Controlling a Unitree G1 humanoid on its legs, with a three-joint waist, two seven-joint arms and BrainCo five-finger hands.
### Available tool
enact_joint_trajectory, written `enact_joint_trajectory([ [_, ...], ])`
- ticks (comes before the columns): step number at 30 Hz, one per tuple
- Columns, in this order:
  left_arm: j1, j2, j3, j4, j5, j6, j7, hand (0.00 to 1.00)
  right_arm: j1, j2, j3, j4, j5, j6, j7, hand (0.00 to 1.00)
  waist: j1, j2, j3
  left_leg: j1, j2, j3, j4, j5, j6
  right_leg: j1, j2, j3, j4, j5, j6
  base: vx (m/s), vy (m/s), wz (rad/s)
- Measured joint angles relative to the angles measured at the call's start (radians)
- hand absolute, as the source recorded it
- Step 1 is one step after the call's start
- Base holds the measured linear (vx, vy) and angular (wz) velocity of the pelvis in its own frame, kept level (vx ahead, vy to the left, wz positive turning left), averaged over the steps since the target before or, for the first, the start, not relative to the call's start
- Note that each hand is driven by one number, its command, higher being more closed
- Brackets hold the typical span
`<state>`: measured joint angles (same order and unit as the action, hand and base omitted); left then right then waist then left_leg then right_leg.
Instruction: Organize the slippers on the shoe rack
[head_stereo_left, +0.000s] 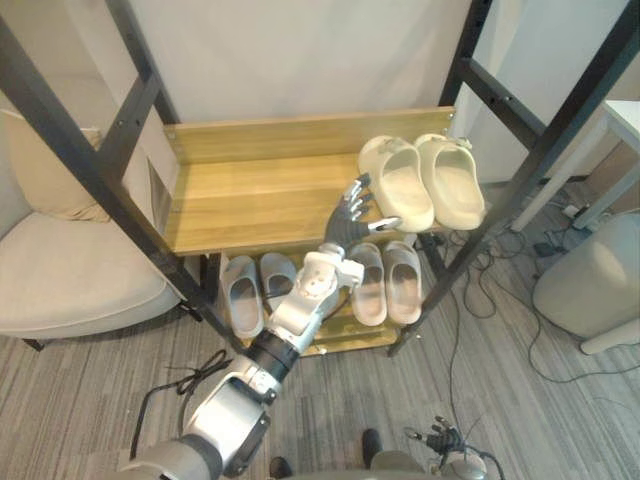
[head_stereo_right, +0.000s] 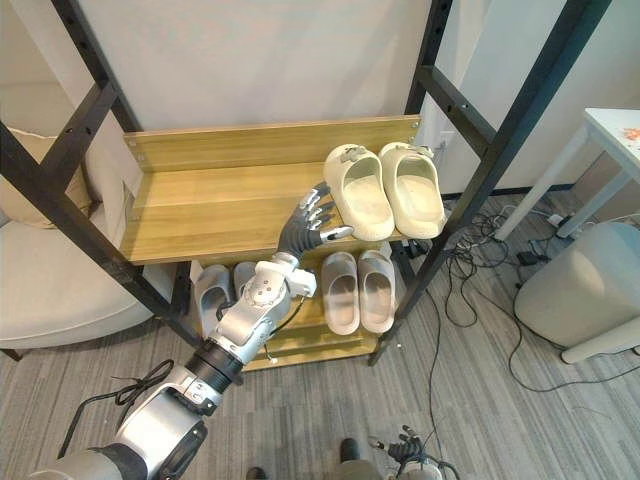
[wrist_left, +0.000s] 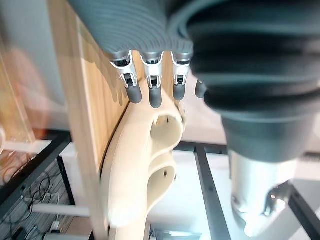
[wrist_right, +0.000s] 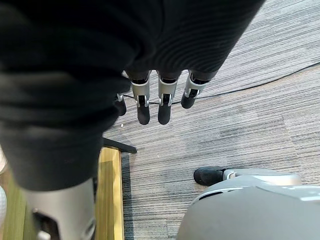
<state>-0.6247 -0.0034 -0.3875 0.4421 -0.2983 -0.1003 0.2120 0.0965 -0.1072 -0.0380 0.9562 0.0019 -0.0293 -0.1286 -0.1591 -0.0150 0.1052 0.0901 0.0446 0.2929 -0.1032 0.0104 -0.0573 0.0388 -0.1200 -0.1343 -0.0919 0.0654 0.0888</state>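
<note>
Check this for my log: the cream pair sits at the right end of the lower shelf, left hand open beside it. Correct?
No: the cream pair sits on the upper shelf, not the lower, as the left eye view shows. The right end and the open left hand beside it are correct.

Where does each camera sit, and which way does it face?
Left eye view: on the head, looking down at the shoe rack; the left arm reaches to the left robot hand beside the cream slippers.
Right eye view: same head, slightly aside, same scene and arm.
Left wrist view: on the left wrist, along its straight fingers to the cream slippers.
Right wrist view: on the right wrist, past the right robot hand down to the floor.
Shared: both eye views and the left wrist view show the cream slippers.
</note>
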Motion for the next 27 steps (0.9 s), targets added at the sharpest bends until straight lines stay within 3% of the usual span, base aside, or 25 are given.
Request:
enact_joint_trajectory([
  [6,0.045,0.041,0.014,-0.137,-0.023,-0.001,-0.007,0.0,-0.018,-0.002,0.004,0.001,0.001,0.002,0.002,0.0,0.007,0.006,0.004,0.014,-0.001,-0.027,0.0,0.002,0.002,0.028,-0.002,-0.027,0.003,-0.001,0.001,-0.01,-0.013,0.1],
  [14,0.229,0.073,-0.044,-0.432,-0.107,-0.016,-0.109,0.0,-0.058,-0.006,0.056,0.006,0.001,0.004,0.011,0.0,0.056,0.008,0.004,0.018,-0.002,-0.071,-0.005,0.017,0.007,0.053,-0.005,-0.081,0.0,-0.008,-0.001,-0.04,-0.014,0.19],
  [21,0.424,0.106,-0.082,-0.508,-0.136,-0.02,-0.201,0.0,-0.077,0.033,0.091,0.025,0.0,0.004,0.024,0.0,0.1,0.008,0.002,0.016,-0.003,-0.135,-0.006,0.021,0.004,0.083,-0.006,-0.141,-0.003,-0.026,-0.001,-0.01,-0.027,0.26],
  [27,0.666,0.149,-0.023,-0.447,-0.102,-0.018,-0.248,0.0,-0.083,0.038,0.1,0.045,-0.001,0.004,0.029,0.0,0.137,0.0,-0.003,0.013,-0.005,-0.175,0.0,0.023,0.001,0.104,-0.006,-0.186,0.003,-0.038,0.007,0.05,-0.023,0.21],
])
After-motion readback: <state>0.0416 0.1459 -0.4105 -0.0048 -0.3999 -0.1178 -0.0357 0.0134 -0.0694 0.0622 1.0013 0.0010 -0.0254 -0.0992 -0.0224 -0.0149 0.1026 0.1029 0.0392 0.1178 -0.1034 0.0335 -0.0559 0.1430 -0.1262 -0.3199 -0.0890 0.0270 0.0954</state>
